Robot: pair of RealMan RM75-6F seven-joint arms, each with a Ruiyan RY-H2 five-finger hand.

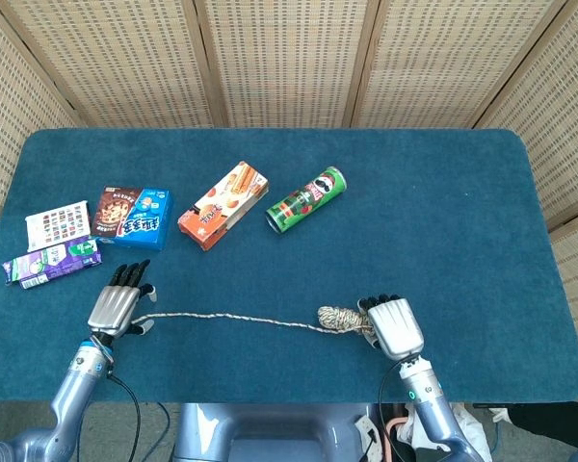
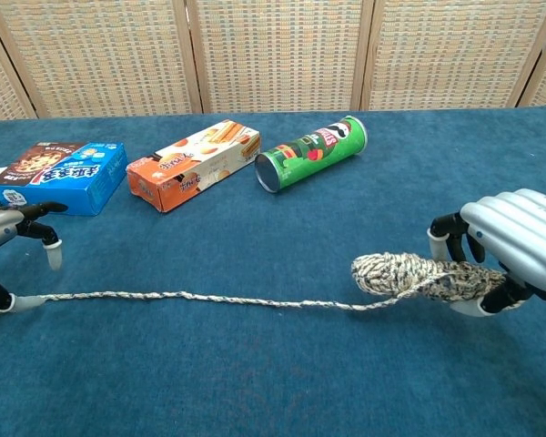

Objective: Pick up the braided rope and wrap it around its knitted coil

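Your right hand (image 2: 510, 259) holds the knitted coil (image 2: 409, 277) just above the table (image 1: 443, 221): its fingers (image 2: 448, 238) curl over the far end of the coil, and the free end of the coil sticks out past the fingertips toward your left hand. From that end the braided rope (image 2: 200, 299) runs flat along the table in a nearly straight line all the way to your left hand (image 1: 118, 306). There the fingers (image 1: 131, 278) are spread and pointing away from you, and the rope's loose tip lies right at the thumb side of the hand; in the chest view the white-tipped thumb seems to press on the rope, but you cannot tell from either view whether it is actually pinched. Beyond your left fingertips sit a blue snack box (image 1: 133, 217), a purple wrapper (image 1: 53, 261) and a white packet (image 1: 57, 224). Farther out, between the two hands, an orange biscuit box (image 1: 223, 204) and a green chip can (image 1: 306, 200) lie on their sides, well apart from the rope.
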